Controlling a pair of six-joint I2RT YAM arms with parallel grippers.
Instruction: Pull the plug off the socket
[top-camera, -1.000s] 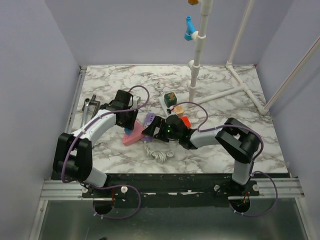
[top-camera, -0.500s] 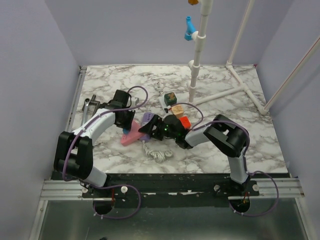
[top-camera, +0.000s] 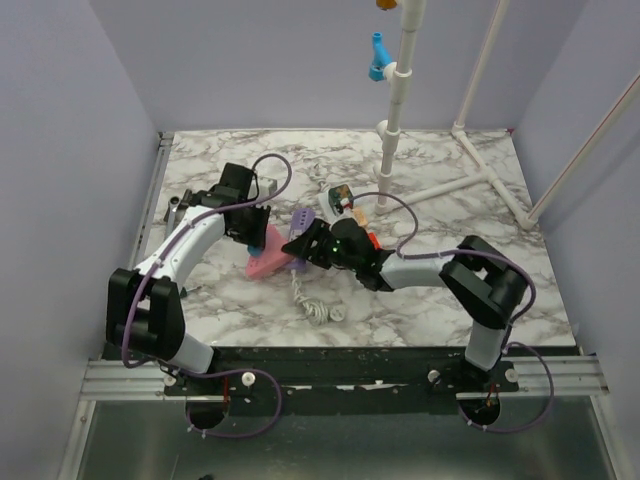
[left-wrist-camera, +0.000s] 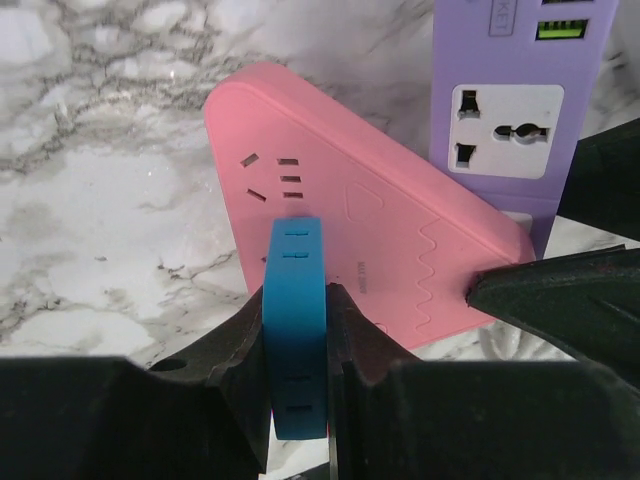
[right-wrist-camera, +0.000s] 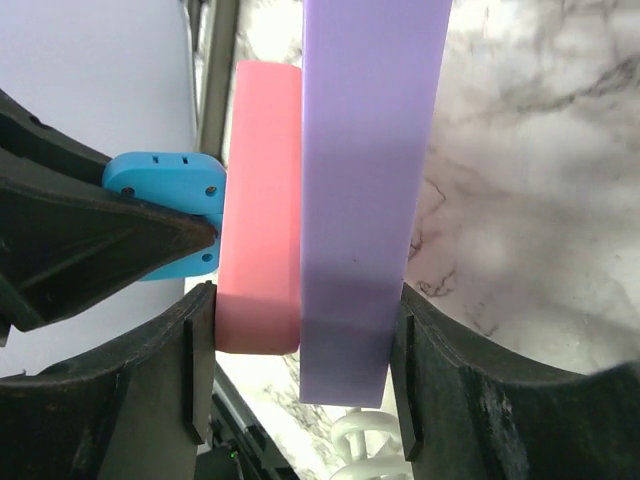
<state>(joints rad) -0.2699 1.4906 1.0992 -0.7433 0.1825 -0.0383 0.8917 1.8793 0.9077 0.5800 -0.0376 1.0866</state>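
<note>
Between the right claw's (right-wrist-camera: 300, 320) fingers, the purple bar (right-wrist-camera: 365, 150) runs out past the top edge, and the coiled white cord (right-wrist-camera: 362, 445) is clipped at the bottom. Seen from the left wrist, the blue plug's (left-wrist-camera: 295, 260) lower end is buried in the left claw (left-wrist-camera: 297, 310), and a right claw finger covers one corner of the pink socket (left-wrist-camera: 330, 200).

The plug (left-wrist-camera: 295, 330) is blue, the socket (left-wrist-camera: 330, 200) pink, the bar (left-wrist-camera: 520, 60) purple with white outlet faces — the worktop (left-wrist-camera: 100, 150) white marble veined grey, the cord (top-camera: 318, 308) white.
</note>
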